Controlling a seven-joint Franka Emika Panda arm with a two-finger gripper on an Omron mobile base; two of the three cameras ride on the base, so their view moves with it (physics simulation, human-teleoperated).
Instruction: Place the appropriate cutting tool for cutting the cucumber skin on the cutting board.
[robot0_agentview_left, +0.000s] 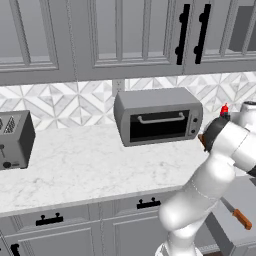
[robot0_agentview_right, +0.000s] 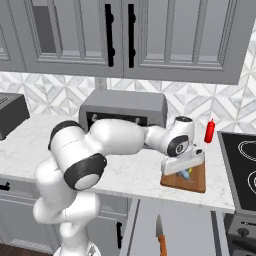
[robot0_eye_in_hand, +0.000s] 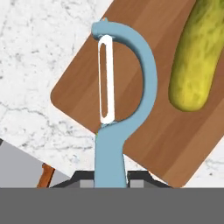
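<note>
A toaster (robot0_agentview_left: 15, 140) stands at the counter's far left, with a grey oven (robot0_agentview_left: 159, 116) to its right against the wall. Right of the oven, the gripper (robot0_eye_in_hand: 111, 175) is clamped on a blue peeler (robot0_eye_in_hand: 117, 105) over the board (robot0_agentview_right: 186, 177), the cucumber (robot0_eye_in_hand: 199, 57) lying on the board just right of the peeler. A red bottle (robot0_agentview_right: 209, 131) stands beyond the board, and a knife (robot0_agentview_right: 160, 235) lies in the open drawer below.

A: Ahead of the hand, the cutting board (robot0_eye_in_hand: 144, 131) shows warm brown wood grain, matt; the peeler (robot0_eye_in_hand: 118, 109) is smooth pale-blue plastic with a bright white blade.

B: Beside it, the cucumber (robot0_eye_in_hand: 197, 57) has mottled, pebbly yellow-green skin; the counter (robot0_eye_in_hand: 39, 52) is veined white marble.
</note>
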